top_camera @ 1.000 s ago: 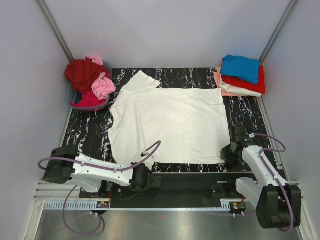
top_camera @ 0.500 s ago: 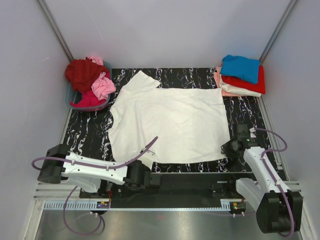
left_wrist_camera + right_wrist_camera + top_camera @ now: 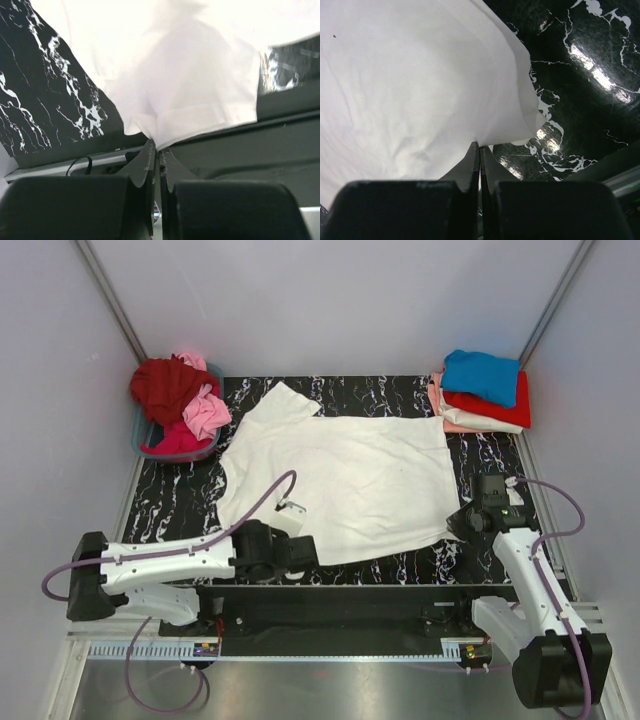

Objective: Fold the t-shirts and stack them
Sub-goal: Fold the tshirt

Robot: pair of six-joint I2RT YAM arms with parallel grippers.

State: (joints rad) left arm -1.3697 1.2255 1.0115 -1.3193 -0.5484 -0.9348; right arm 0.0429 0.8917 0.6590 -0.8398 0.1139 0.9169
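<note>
left claw (image 3: 298,546) / top: at the near-left of the white shirt (image 3: 340,475), jaws together, clamped on the near sleeve edge.
right claw (image 3: 463,524) / top: at the white shirt's near-right corner, jaws together on the cloth.
white shirt / top: spread flat mid-table (image 3: 180,502), other sleeve pointing far-left, hem to the right. Near edge runs between the two claws.
basket (image 3: 150,448) / top: far-left, at the table's corner. Holds a loose dark red shirt (image 3: 165,385), pink shirt (image 3: 208,412) and magenta shirt (image 3: 178,440).
stack / top: far-right corner, folded. Blue shirt (image 3: 482,375) on top, red shirt (image 3: 505,400) under it, white and salmon layers lower down.
left claw (image 3: 156,146) / left wrist: fingers (image 3: 145,162) pressed tight, sleeve hem pinched right at the tips.
white shirt (image 3: 185,75) / left wrist: sleeve fans out from the pinch and fills the upper frame. Marble table (image 3: 45,100) shows to the left, dark table edge below the hem.
right claw (image 3: 480,146) / right wrist: fingers (image 3: 465,167) closed, no gap, cloth edge caught at the tips.
white shirt (image 3: 420,85) / right wrist: corner raised into a curled flap just right of the tips, rest of the cloth covering the left of the frame. Bare table (image 3: 580,90) to the right.
</note>
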